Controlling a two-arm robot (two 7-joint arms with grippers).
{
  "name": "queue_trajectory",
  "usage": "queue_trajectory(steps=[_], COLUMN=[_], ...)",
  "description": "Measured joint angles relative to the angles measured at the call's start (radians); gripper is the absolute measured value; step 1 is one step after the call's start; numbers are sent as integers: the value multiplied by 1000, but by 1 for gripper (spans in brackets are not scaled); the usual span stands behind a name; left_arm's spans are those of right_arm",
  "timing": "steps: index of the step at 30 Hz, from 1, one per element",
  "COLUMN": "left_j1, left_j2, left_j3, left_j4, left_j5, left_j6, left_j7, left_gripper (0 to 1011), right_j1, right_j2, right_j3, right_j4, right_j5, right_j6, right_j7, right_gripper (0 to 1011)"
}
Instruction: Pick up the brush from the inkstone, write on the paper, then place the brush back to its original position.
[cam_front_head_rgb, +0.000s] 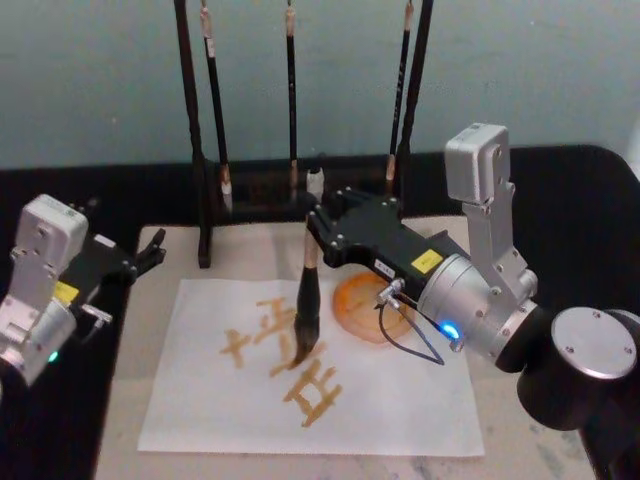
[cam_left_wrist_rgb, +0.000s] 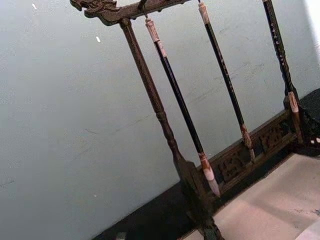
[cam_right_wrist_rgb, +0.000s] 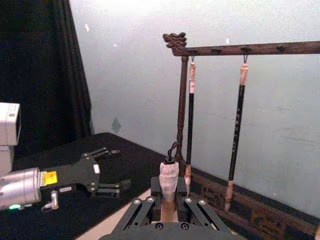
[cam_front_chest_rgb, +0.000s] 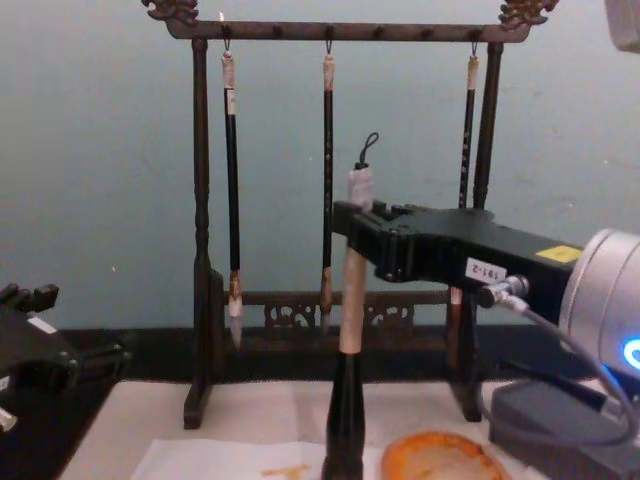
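Jaws of right gripper clamp brush, bristles touching paper.

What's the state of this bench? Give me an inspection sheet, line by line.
Surface: beige mat on a black tabletop.
Job's things: the brush stands upright, tip on the paper among orange-brown strokes; the orange inkstone sits beside it, partly hidden by the right arm.
Clutter: wooden rack at the back, with three thin brushes hanging from it.
Claws: right claw shut on the brush's tan handle; left claw open, idle at the mat's left edge.
Cables: black cable looping at the right wrist.
Surroundings: pale wall; black curtain.
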Motion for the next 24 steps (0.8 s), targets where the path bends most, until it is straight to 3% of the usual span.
queue_trajectory(steps=[24], left_j1=[0], left_j2=[0], left_j3=[0], left_j4=[0], left_j5=[0], left_j6=[0], left_j7=[0], left_gripper=[1010], right_j1=[-13], right_j2=[-44], right_j3=[61], right_j4=[21], right_j5=[-69], right_j6=[-12], right_j7=[5], right_gripper=[174])
